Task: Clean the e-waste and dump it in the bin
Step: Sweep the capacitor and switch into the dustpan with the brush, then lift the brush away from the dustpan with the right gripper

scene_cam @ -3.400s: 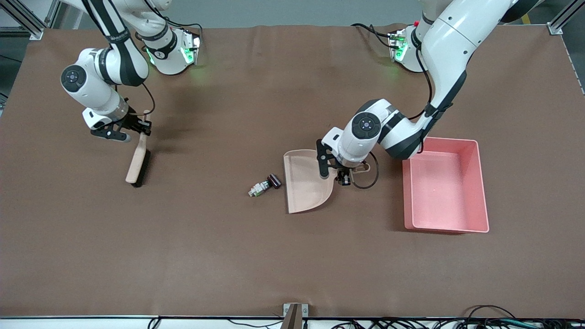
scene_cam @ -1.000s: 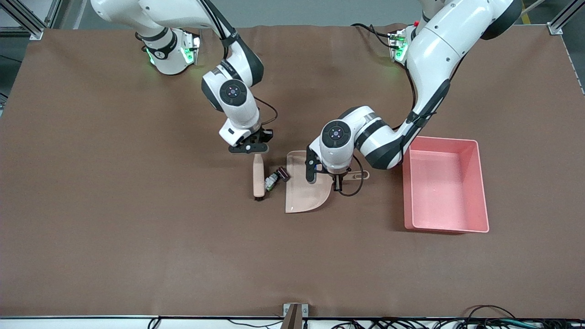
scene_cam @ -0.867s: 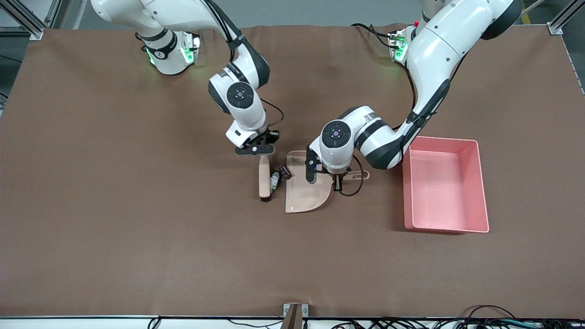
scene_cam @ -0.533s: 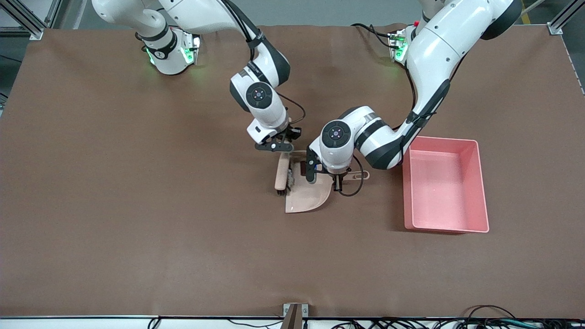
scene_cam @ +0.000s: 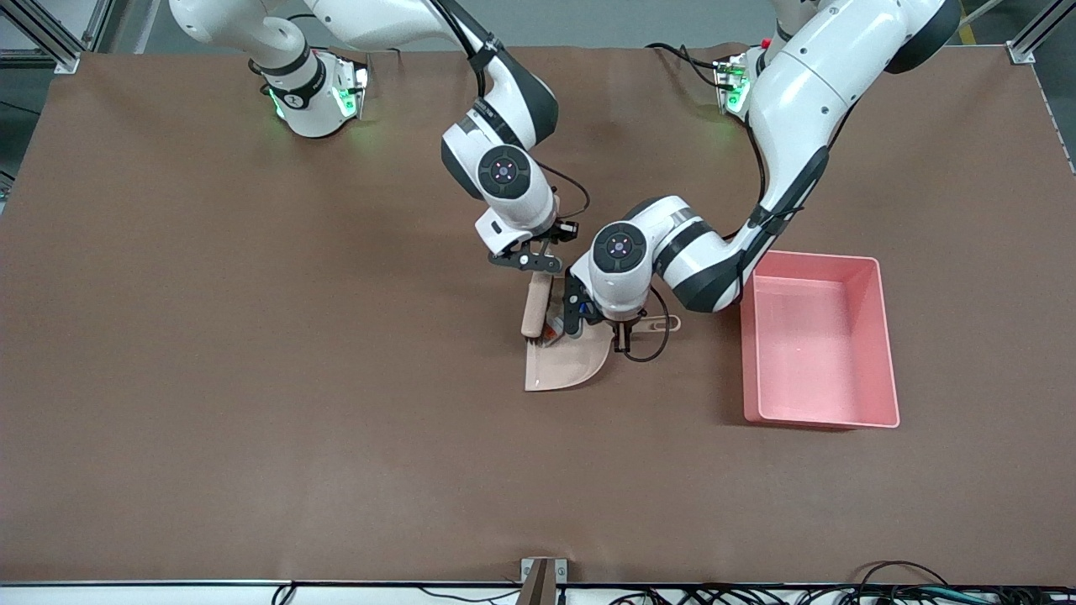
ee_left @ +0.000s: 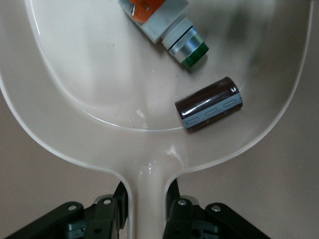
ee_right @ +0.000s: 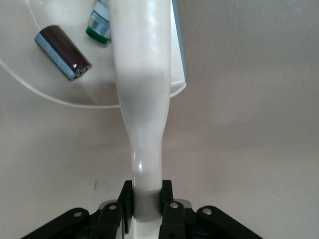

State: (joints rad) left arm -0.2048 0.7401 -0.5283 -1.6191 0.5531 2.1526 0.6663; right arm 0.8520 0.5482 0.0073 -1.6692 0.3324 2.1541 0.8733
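Brown cloth-covered table, aluminium frame corners, cables along edge

- I count two e-waste pieces in the dustpan: one white-grey component, one dark cylinder.
- One dustpan.
- One brush at the dustpan.
- One pink bin beside the dustpan.

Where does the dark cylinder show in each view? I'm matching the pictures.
Front view: not visible, hidden under the left arm's wrist.
Left wrist view: dark cylinder lies in the dustpan, near its handle.
Right wrist view: cylinder in the pan, beside the brush handle.
Shared landmark: the dustpan.
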